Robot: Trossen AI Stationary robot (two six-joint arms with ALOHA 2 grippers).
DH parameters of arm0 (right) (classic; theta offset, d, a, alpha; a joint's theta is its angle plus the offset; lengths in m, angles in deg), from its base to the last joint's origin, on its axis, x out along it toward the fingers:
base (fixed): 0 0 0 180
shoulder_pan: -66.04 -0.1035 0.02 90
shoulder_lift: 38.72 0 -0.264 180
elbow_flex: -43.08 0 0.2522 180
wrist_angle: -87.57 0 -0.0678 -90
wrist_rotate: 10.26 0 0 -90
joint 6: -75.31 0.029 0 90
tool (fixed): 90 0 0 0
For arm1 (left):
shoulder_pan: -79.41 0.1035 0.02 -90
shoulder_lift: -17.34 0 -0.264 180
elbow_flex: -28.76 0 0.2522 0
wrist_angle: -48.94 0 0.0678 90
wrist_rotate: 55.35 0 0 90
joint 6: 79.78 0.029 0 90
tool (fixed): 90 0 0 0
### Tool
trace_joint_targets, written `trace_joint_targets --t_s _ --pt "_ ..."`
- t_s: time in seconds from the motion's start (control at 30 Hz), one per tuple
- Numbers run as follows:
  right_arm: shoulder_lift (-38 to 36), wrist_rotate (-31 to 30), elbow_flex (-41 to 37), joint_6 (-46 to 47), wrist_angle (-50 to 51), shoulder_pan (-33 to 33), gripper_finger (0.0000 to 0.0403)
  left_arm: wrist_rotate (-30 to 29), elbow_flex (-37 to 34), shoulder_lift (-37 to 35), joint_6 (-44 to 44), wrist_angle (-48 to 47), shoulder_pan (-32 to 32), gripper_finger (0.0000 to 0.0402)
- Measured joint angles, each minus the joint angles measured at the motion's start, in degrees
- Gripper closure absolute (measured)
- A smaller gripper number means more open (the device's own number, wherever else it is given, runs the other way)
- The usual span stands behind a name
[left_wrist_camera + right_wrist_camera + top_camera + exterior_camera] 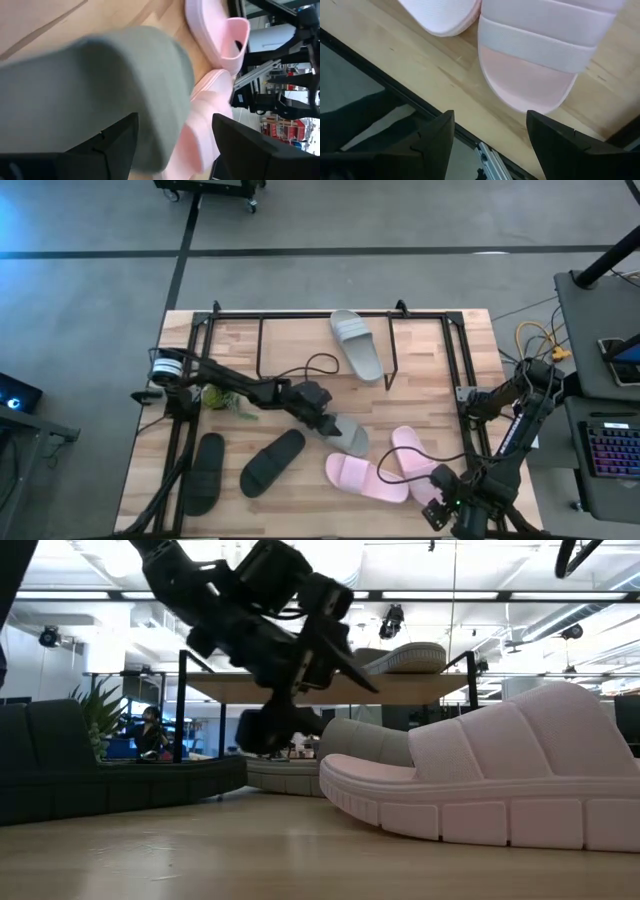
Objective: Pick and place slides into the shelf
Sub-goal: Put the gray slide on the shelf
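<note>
- Only the high view shows the whole layout: one grey-green slide sits on the shelf at the far side of the table, and the second grey-green slide lies mid-table right under the left gripper.
- The low view gets the left gripper over the grey-green slide and a huge pink slide up close, with the shelf's wooden board behind it.
- The left wrist view shows the fingers spread apart on either side of the grey-green slide, not squeezing it.
- Around it: two pink slides and near the right front, two black slides and at the left front, and a small plant by the left arm's base.
- The left arm reaches in from the left edge, angled down to mid-table.
- The right gripper waits at the near right edge, fingers apart, hovering by the end of a pink slide.
</note>
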Motion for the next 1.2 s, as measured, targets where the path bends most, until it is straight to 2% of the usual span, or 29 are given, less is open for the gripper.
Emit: trace_joint_targets --t_s 0.17,0.27,0.4,0.67,0.93,1.2 --pt "0.0 0.0 -0.4 -0.4 0.1 0.0 0.0165 -0.9 1.7 1.3 0.7 -0.2 0.0 0.0166" --pt "0.0 0.0 -0.6 -0.3 0.1 0.0 0.0165 -1.0 2.1 1.8 0.7 -0.2 0.0 0.0188" --pt "0.0 0.1 -0.6 -0.6 0.3 0.0 0.0165 -1.0 2.0 2.0 1.1 -0.2 -0.1 0.0245" --pt "0.0 0.1 -0.7 -0.8 1.0 0.0 0.0165 -1.4 2.0 2.0 5.1 -0.3 -0.6 0.0386" --pt "0.0 0.4 -0.7 -1.3 1.6 0.0 0.0165 -4.7 2.4 -3.3 6.8 -1.3 -1.8 0.0399" --pt "-0.1 0.6 -0.7 -4.4 1.8 0.0 0.0165 -5.1 2.1 -14.0 8.2 -11.6 -2.0 0.0400"
